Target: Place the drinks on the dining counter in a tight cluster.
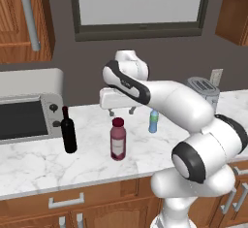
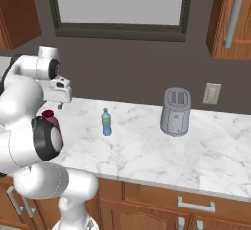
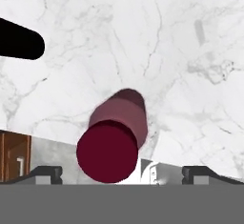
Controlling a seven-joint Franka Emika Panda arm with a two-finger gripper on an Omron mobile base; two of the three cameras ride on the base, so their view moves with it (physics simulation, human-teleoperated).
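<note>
On the marble wall counter (image 1: 29, 166), three drinks are seen standing upright and apart from one another. The black wine bottle (image 1: 68, 131) with a red cap is placed farthest left, just in front of the microwave (image 1: 26, 113). The dark-red juice bottle (image 1: 117, 139) is set to its right and slightly nearer the counter's front edge. The small blue water bottle (image 1: 153, 121) with a green cap is found farther right and farther back, partly hidden by the white arm in the left base view and shown clear in the right base view (image 2: 106, 122).

The gripper (image 1: 121, 111) is held above the counter, above and just behind the juice bottle, pointing downward; no contact with any bottle is seen. Its fingers (image 1: 131, 110) are spread wide, with nothing between them. In the hand view the dark tips (image 3: 45, 173) are seen far apart at the lower edge, and the juice bottle's round red cap (image 3: 107, 151) is viewed from above between them, leaning toward the left tip. The wine bottle appears there as a black shape at the left edge (image 3: 19, 39).

A grey toaster (image 2: 175, 111) is placed on the counter to the right of the water bottle, near a wall outlet (image 2: 211, 93). Wooden drawers (image 1: 72, 203) are fitted below the marble top.
</note>
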